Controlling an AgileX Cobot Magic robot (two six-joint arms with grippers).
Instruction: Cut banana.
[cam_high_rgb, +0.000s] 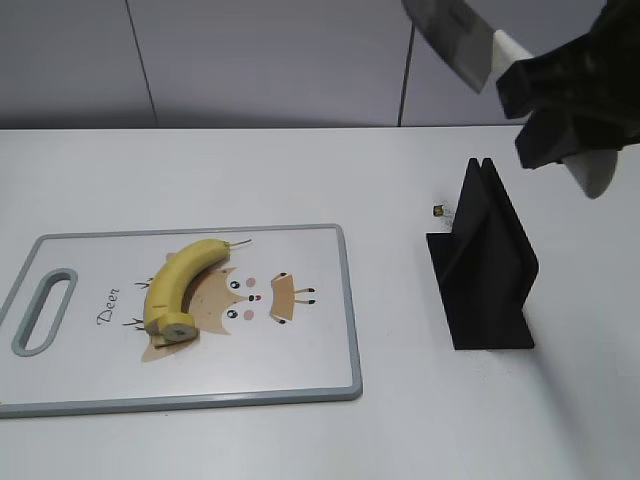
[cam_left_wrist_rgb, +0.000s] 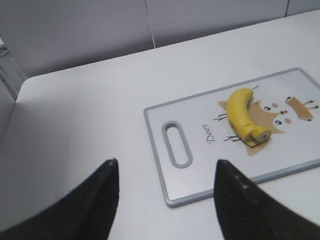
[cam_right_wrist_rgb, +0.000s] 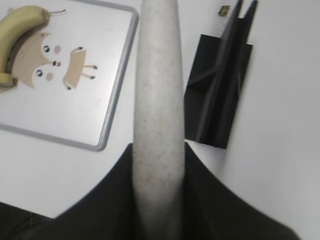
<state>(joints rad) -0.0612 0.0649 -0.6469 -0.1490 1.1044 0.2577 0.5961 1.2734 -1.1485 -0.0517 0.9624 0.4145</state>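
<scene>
The curved yellow banana (cam_high_rgb: 182, 285) lies on the white cutting board (cam_high_rgb: 300, 340), its flat cut end toward the front and its stem toward the back. It also shows in the left wrist view (cam_left_wrist_rgb: 242, 116) and the right wrist view (cam_right_wrist_rgb: 17, 25). My right gripper (cam_high_rgb: 560, 100) is shut on a knife's pale speckled handle (cam_right_wrist_rgb: 159, 110) and holds it high at the upper right, the grey blade (cam_high_rgb: 452, 40) pointing up and left. My left gripper (cam_left_wrist_rgb: 165, 172) is open and empty, above the table off the board's handle end.
A black knife stand (cam_high_rgb: 485, 265) stands right of the board, below my right gripper. A small dark-and-yellow bit (cam_high_rgb: 439, 210) lies on the table behind it. The board's grey-rimmed handle slot (cam_high_rgb: 42, 310) is at its left end.
</scene>
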